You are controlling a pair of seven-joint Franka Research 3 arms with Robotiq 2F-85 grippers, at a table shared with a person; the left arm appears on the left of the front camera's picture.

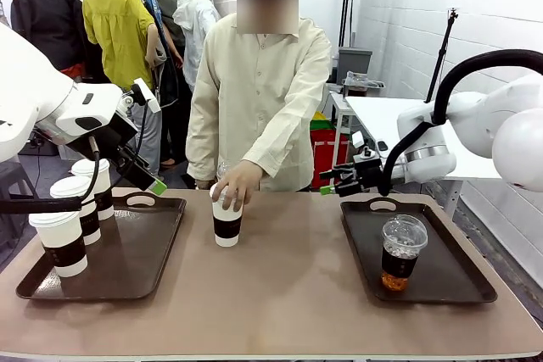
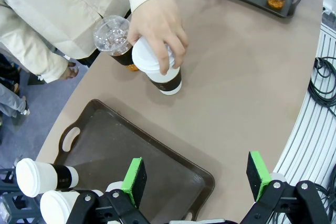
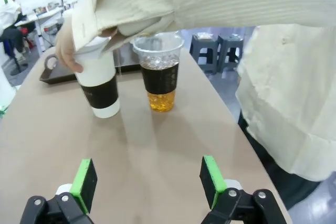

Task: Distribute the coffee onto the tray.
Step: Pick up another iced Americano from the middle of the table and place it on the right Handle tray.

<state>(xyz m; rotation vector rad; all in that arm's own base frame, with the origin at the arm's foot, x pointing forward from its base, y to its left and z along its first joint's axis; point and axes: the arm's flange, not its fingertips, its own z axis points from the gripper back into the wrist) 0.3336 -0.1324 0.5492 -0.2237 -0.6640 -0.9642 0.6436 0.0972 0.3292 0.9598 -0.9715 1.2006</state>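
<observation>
So right now we've got a white paper cup (image 1: 226, 225) standing upright mid-worktop (image 1: 288, 303), between the two trays, with the person's hand (image 1: 240, 180) clamped over its lid. A clear dome-lidded cup (image 3: 160, 77) stands just beside it, on the person's side.

The left tray (image 1: 165, 235) carries three sleeved paper cups (image 1: 59, 243), and the right tray (image 1: 458, 273) has one clear plastic cup (image 1: 401, 252).

Both arms hover empty. The left end effector (image 2: 197, 178) is spread wide above its tray's inner edge, and the right end effector (image 3: 148, 182) is also released.

The relation we care about is that the right one looks straight at both cups, dead ahead and vertical, so a side-on grab fits. The right looks a touch nearer the paper cup. We'd wait for that hand to let go first.
</observation>
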